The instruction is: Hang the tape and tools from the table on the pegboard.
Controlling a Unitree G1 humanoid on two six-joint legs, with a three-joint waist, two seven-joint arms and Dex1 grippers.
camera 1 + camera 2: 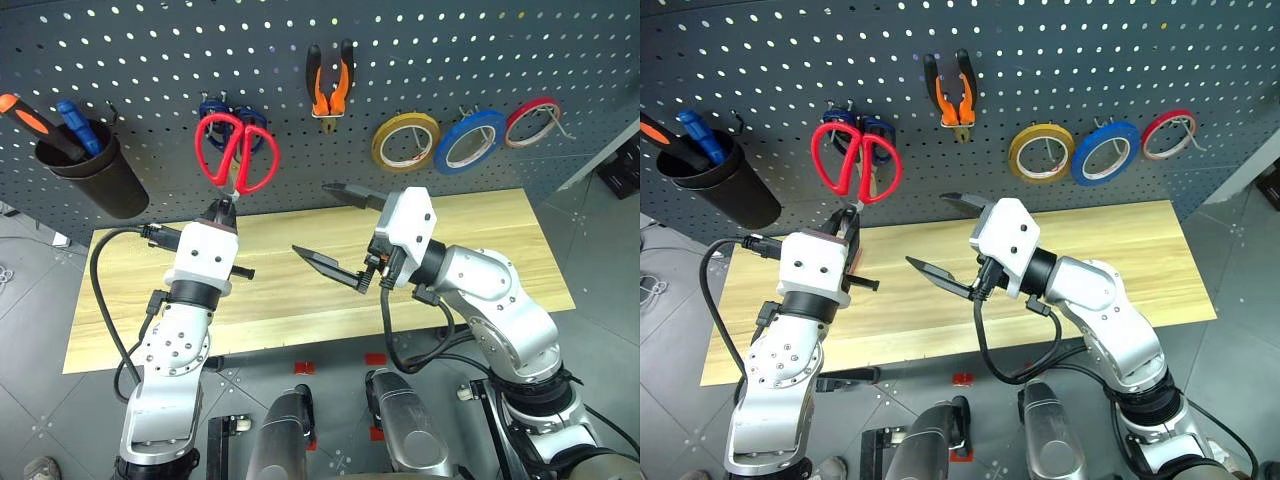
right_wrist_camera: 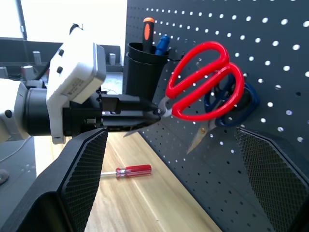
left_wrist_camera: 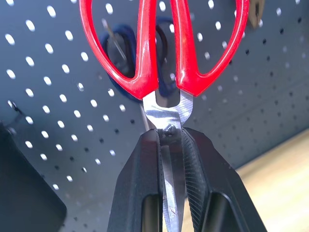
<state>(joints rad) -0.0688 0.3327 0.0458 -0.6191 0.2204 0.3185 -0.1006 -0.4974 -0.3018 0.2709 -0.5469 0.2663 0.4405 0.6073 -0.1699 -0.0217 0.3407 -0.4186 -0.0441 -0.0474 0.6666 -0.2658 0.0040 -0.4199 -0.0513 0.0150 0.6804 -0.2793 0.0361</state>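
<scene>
**Red scissors raised to the pegboard, not yet hooked**

The step in hand looks like hanging the red-handled scissors (image 1: 236, 152). The left gripper (image 3: 172, 145) is clamped on the steel blades just below the pivot, handles upward, holding them a little off the pegboard (image 1: 150, 60), directly in front of the blue-handled scissors (image 2: 231, 104) already hanging there. Whether a handle loop has caught a hook cannot be told. The next move probably calls for guiding one red loop over a free hook near that spot, then letting go.

The right gripper (image 1: 340, 232) stands wide apart and empty, out in front of the pegboard and over the table (image 1: 500, 240), touching nothing.

On the pegboard, right of the red scissors, hang the pliers (image 1: 329, 88) and, further right, the blue tape (image 1: 469, 141). The red-handled screwdriver (image 2: 133, 170) lies on the table below the pegboard, waiting its turn.
</scene>
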